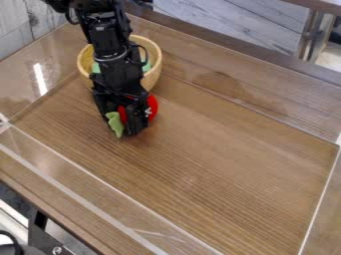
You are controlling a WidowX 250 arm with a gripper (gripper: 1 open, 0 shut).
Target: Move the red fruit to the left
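End effector (127, 117), pointing down with fingers spread wide, straddles the red fruit (147, 108) on the wooden tabletop (226, 169), a yellow bowl (150, 58) just behind it; the grasp and leftward move apparently remain.

My arm is matte black, built of blocky stacked segments, ending in two dark, narrow fingers (128, 122) beneath a boxy wrist.
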